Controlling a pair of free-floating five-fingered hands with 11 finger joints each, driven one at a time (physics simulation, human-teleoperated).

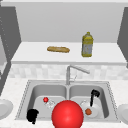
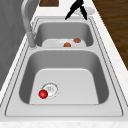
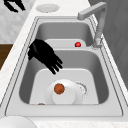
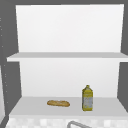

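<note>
red ball (image 1: pixel 67 115): nearest the front camera, a big red sphere low in the front view, in front of the sink's divider.
double sink (image 1: pixel 25 96): two steel basins side by side, faucet (image 1: pixel 75 70) rising behind the divider.
white plate (image 3: pixel 65 93): lies flat on the floor of the right basin, beside the drain, with a small brown round thing (image 3: pixel 59 88) resting on it.
right hand (image 3: pixel 46 55): hangs over the right basin, palm tilted down, fingers straight and slightly spread, holding nothing; the fingertips aim down and forward at the plate but stay apart from it.
plate from right hand: below and a little ahead of the fingertips, along the line the fingers point; this hand is clearly the nearer one.
left hand (image 1: pixel 32 115): at the front left corner of the left basin, well apart from the plate; whether its fingers are curled cannot be told.
small red ball (image 2: pixel 43 94): in the left basin, touching the drain's edge.
shelf above: a bread loaf (image 1: pixel 58 49) and a yellow bottle (image 1: pixel 87 45).
</note>
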